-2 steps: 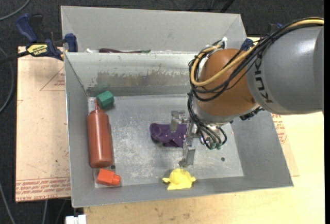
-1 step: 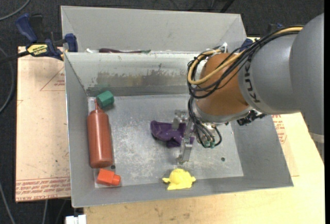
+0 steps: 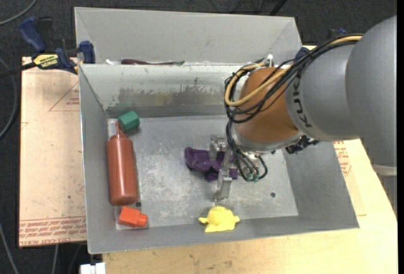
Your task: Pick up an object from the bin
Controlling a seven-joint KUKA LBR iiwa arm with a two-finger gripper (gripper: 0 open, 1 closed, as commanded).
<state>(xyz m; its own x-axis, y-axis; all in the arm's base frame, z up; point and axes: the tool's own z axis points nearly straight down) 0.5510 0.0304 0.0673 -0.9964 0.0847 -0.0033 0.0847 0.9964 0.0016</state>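
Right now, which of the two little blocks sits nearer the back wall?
The green block, by the bottle's top; the orange block lies near the front.

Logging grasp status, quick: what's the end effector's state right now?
End effector: cannot be told; it sits by the purple thing, near the yellow thing.

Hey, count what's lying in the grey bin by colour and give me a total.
Green block: 1
Red-brown bottle: 1
Orange block: 1
Yellow lump: 1
Purple thing: 1
Total: 5
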